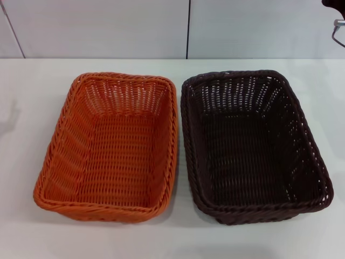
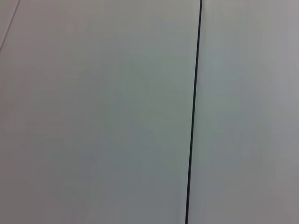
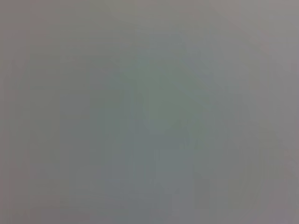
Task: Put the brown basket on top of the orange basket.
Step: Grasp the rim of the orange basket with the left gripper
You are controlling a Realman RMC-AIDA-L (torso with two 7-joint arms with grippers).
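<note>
Baskets sat side by side on the white table (image 1: 27, 226), nearly touching: the orange basket (image 1: 110, 148) left, the brown basket (image 1: 253, 145) right, both upright and empty. Only a sliver of the right gripper (image 1: 337, 24) showed, jaw state unreadable. Nothing was grasped; next probably came reaching for the brown rim.

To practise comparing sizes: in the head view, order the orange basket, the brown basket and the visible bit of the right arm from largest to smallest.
1. brown basket and orange basket: look alike, no ranking.
2. right arm: only a sliver shows at the upper right corner.
</note>
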